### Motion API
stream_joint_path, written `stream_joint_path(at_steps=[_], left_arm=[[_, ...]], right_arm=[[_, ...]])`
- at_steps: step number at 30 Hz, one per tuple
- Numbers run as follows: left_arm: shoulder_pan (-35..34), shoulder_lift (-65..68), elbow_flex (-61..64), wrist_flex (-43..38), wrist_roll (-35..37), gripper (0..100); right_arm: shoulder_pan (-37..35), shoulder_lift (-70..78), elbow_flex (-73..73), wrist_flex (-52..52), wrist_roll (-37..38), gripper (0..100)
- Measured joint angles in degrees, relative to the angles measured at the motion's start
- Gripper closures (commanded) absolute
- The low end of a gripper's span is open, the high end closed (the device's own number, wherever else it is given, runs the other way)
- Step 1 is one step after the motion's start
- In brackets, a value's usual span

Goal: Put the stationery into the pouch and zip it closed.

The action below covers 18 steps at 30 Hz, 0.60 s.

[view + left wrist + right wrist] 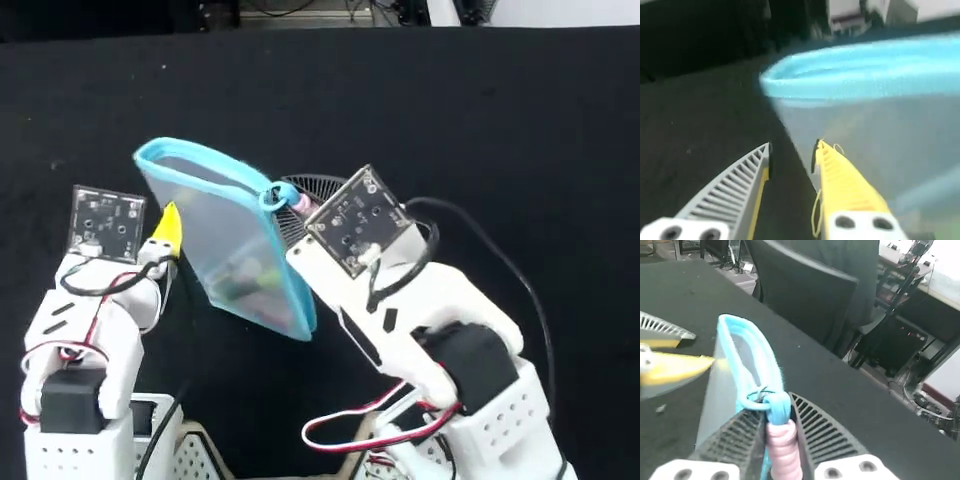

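From above, the pouch (230, 240) hangs lifted off the table (450, 120), between the two arms. The right gripper (288, 200) has it by the zip pull (272, 197) at one upper corner, so the pouch trails away from those jaws. The left gripper (168, 235) sits against the opposite flat side. Through the clear wall the stationery (245, 280) shows as a coloured cluster low inside, well away from both sets of jaws. The loading part of the task therefore looks done.

In the left wrist view, the yellow finger (840, 185) and grey finger (735, 185) stand moderately apart, with bare dark table in the gap. The jaws hold nothing. The pouch lies just outside the yellow finger, its wall touching or nearly touching that finger's outer face, and its blue rim runs across beyond the tips.

In the right wrist view, the jaws are nearly closed. They pinch a pink tag (782, 440) with the blue loop of the pull sitting right at their tips. The blue rim leads straight away from the jaws to the pouch's far corner, where the left gripper waits alongside.

With the pull at this end, the zip seems still mostly open. What is left is probably zipping the pouch closed.
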Motion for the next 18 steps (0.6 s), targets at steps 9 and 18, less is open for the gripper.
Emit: stream_joint_path(at_steps=[9, 18], left_arm=[[0.0, -0.26, 7.21, -15.91, 11.69, 85], [-0.44, 2.46, 3.78, -8.7, 14.15, 85]], right_arm=[[-9.85, -1.32, 1.49, 0.0, -0.26, 98.8], [-10.29, -1.49, 6.51, -6.59, -0.35, 98.8]])
